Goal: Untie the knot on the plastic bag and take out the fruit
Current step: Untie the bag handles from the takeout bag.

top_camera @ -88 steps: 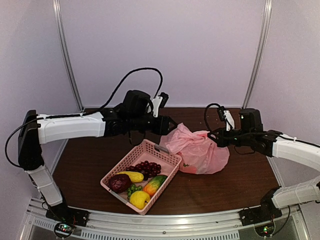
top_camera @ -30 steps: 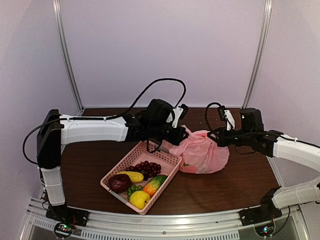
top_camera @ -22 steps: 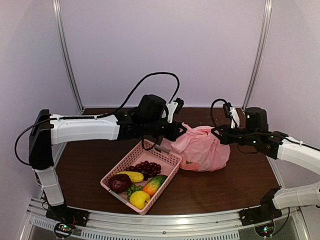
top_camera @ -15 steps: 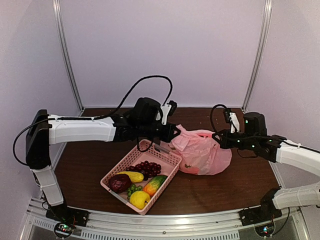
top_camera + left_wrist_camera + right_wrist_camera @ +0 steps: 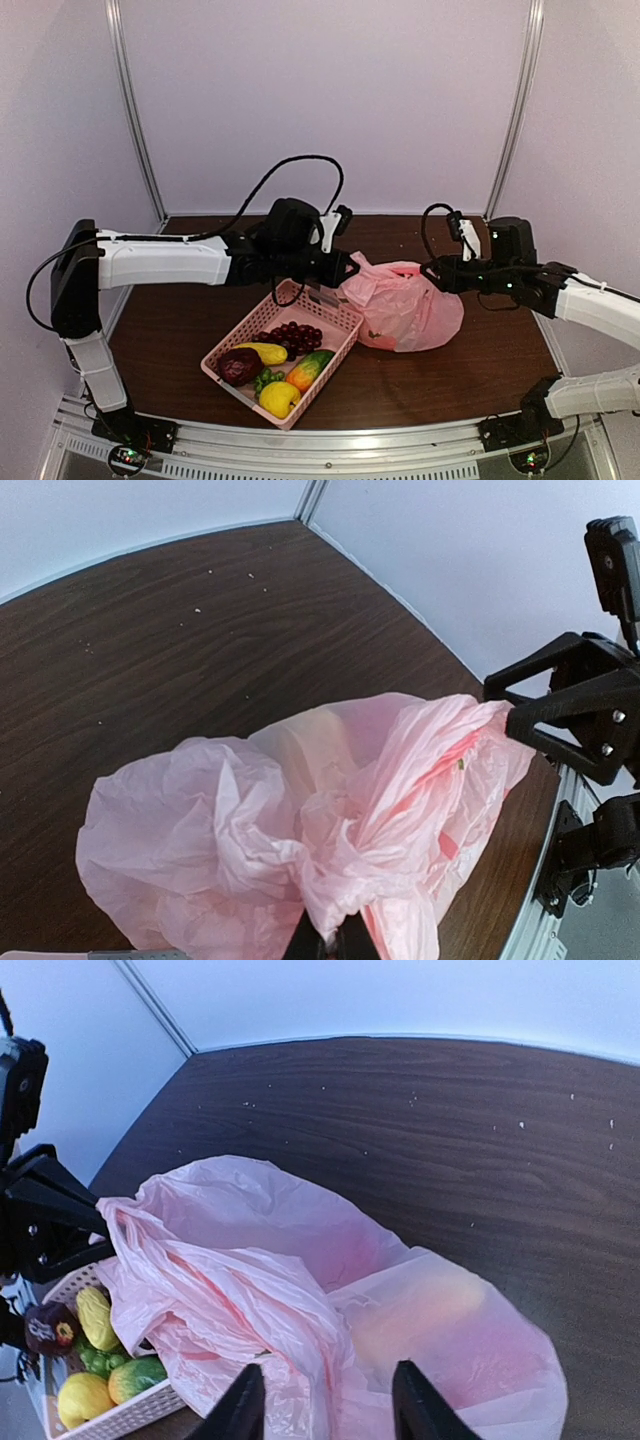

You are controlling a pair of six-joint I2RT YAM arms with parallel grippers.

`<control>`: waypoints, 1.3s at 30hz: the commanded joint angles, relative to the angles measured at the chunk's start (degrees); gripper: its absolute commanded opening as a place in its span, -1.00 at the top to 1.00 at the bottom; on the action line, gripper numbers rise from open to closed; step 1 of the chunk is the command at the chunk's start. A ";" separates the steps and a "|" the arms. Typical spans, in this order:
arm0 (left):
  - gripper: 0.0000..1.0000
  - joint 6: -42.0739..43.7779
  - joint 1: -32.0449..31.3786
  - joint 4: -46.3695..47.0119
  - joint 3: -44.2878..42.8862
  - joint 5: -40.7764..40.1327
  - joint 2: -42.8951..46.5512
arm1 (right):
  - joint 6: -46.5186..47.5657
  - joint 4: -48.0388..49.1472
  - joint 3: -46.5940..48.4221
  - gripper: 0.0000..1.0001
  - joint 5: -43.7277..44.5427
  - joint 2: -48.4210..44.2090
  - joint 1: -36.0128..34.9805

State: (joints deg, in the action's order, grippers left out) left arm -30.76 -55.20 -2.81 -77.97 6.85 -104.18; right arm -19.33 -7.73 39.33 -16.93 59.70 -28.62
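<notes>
Left wrist view: left gripper (image 5: 328, 938) clamps the plastic bag (image 5: 230, 820); right gripper (image 5: 328, 1402) fingers apart; fruit (image 5: 430, 1318) not yet out.

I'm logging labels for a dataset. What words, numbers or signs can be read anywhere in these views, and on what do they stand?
No text can be read in any view.
Bag: one small dark print mark low on its side, too small to read.
Basket: no lettering seen.
Arms: no legible labels.
</notes>
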 commanded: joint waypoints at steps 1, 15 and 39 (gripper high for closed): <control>1.00 0.32 0.56 2.37 0.71 1.92 1.61 | 3.95 -6.13 5.24 -0.01 -2.07 -0.10 0.30; 1.00 0.44 0.56 2.37 0.46 2.35 1.61 | 13.60 -14.81 18.22 -0.25 -8.74 12.59 0.27; 1.00 -0.09 0.58 2.20 -0.15 1.96 1.70 | 12.78 -8.94 17.59 0.46 -12.40 18.20 0.21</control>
State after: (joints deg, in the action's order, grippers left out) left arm -30.79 -55.05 -2.66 -77.95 8.78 -104.14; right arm -6.66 -18.17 56.66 -28.62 77.76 -28.56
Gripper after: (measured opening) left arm 0.005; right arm 0.347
